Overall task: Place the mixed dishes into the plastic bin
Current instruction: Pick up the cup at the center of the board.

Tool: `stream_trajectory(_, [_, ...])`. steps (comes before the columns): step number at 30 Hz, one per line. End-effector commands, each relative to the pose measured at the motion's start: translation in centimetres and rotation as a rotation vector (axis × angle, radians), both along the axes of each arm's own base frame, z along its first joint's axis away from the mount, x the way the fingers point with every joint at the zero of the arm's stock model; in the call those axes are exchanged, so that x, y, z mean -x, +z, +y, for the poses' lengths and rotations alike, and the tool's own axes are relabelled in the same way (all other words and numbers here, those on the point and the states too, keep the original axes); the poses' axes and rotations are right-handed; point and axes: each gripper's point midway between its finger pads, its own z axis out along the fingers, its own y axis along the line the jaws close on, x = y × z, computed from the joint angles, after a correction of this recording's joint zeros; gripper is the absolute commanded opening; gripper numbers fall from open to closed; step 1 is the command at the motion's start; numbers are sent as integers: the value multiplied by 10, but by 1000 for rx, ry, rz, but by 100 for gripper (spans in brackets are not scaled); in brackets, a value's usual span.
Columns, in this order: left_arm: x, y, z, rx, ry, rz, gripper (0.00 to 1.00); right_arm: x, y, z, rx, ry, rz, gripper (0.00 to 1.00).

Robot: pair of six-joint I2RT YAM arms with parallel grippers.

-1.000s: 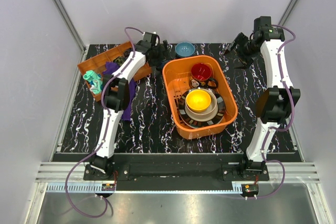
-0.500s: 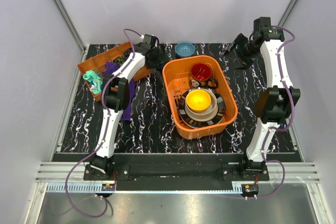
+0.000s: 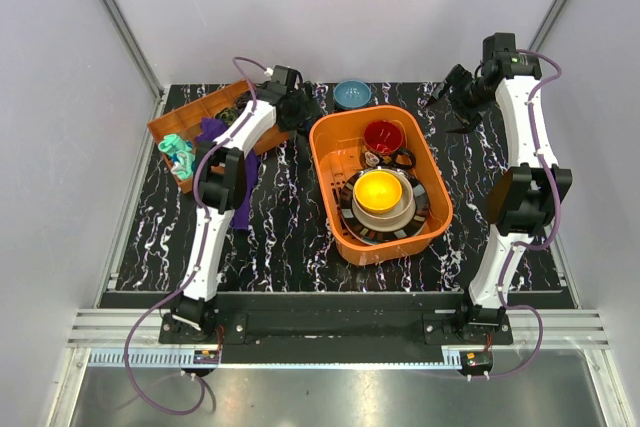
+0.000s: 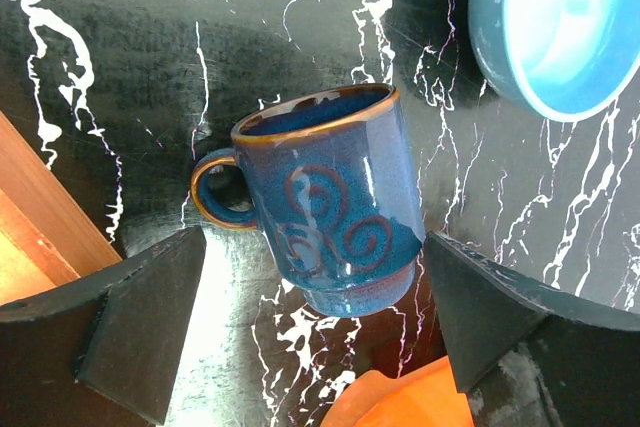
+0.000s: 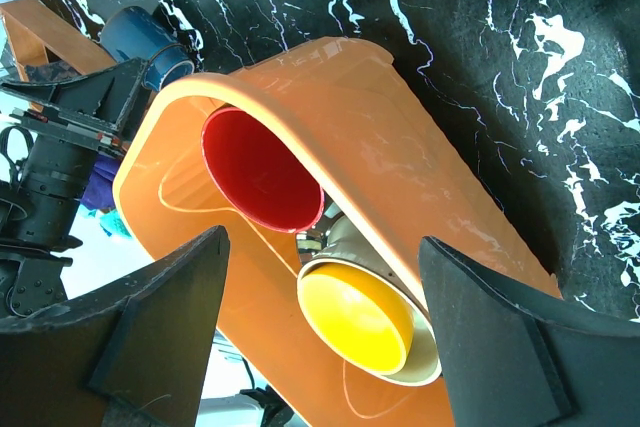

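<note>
The orange plastic bin [image 3: 330,143] stands mid-table. In it are a red mug [image 3: 384,136] and a yellow bowl [image 3: 381,190] nested in a beige bowl [image 3: 406,209], on a striped-rim plate [image 3: 362,231]. A small blue bowl [image 3: 352,95] sits on the table behind the bin and also shows in the left wrist view [image 4: 560,27]. My left gripper [image 3: 303,107] is open at the bin's back left corner. In its wrist view a dark blue swirl-patterned mug [image 4: 325,212] sits between the open fingertips of the gripper [image 4: 315,237], not clamped. My right gripper [image 3: 450,97] is open and empty, raised at the back right.
A brown-orange compartment tray [image 3: 190,117] stands at the back left, with a teal toy [image 3: 180,155] in it and a purple cloth [image 3: 245,192] under the left arm. The bin's rim [image 4: 400,402] lies just beside the left fingers. Walls enclose the table.
My left gripper has shifted slightly left and down by the bin's back left corner. The right arm has barely moved. The dishes in the bin are unchanged.
</note>
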Motion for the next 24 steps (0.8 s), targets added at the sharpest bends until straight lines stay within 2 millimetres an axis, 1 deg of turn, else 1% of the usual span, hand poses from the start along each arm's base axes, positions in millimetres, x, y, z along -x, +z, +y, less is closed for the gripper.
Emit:
stream_trajectory(1, [-16, 18, -7, 58, 12, -71, 93, 10, 19, 4, -11, 19, -37, 86])
stream_trajectory(3, [-17, 23, -8, 70, 17, -77, 93, 10, 19, 4, -11, 19, -37, 86])
stream_trajectory(7, [-18, 24, -9, 79, 23, -83, 93, 11, 16, 4, -11, 19, -28, 86])
stream_trajectory(14, [-19, 10, -11, 94, 39, -62, 89, 14, 16, 4, -6, 23, -19, 86])
stream_trajectory(20, [-28, 2, -13, 112, 62, -66, 86, 20, 13, 2, 7, 33, 1, 86])
stream_trajectory(24, [-27, -9, -13, 110, 67, -48, 84, 20, 11, 2, 9, 36, 10, 86])
